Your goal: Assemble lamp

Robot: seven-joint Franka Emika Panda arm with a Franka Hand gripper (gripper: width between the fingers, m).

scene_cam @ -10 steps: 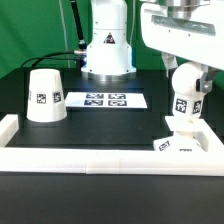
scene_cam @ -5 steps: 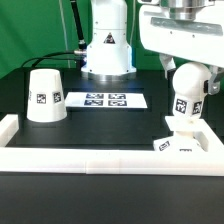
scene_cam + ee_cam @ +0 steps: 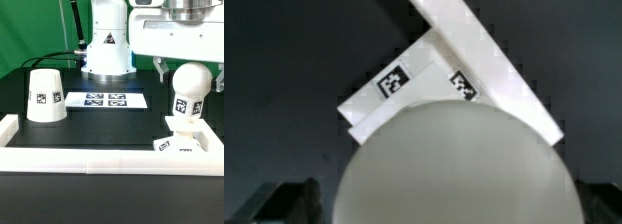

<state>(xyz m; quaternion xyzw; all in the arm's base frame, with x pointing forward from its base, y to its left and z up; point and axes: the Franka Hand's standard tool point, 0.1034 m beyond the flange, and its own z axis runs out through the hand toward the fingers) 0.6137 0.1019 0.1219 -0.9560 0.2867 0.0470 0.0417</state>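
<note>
The white ball-shaped bulb (image 3: 186, 92) stands upright on the low square base (image 3: 181, 143) at the exterior view's right, by the table's front rim. My gripper (image 3: 186, 72) is open just above it, with its dark fingers (image 3: 160, 68) spread to either side of the bulb's top and not touching it. In the wrist view the bulb (image 3: 452, 160) fills the foreground and the tagged base (image 3: 423, 78) lies beyond it. The gripper (image 3: 446, 208) shows only as dark fingers at the picture's edges. The tapered shade (image 3: 44, 95) stands alone at the exterior view's left.
The marker board (image 3: 105, 100) lies flat at the table's middle back. A white rim (image 3: 100, 160) borders the black table along the front and sides. The arm's white pedestal (image 3: 107, 50) stands behind the board.
My gripper has opened a little wider. The bulb stays on the base. The shade has not moved.
</note>
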